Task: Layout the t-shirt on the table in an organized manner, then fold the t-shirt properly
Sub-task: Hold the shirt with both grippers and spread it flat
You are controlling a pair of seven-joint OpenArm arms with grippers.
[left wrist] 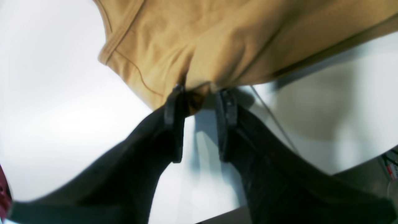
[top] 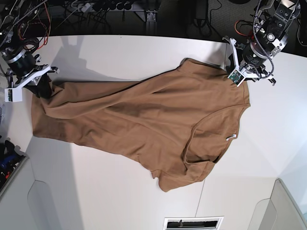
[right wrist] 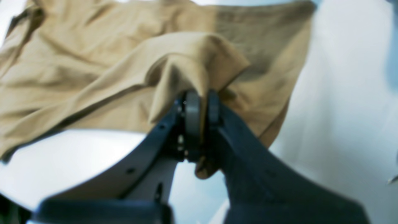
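The tan t-shirt [top: 139, 120] sprawls wrinkled across the white table [top: 115, 201], stretched from the left edge toward the far right corner. The right hand [right wrist: 201, 102] is clamped tight on a bunched fold of fabric at the left edge. The left hand [left wrist: 200, 96] sits partly spread, its fingers [left wrist: 174, 105] straddling the shirt's edge near the collar [top: 211, 139].
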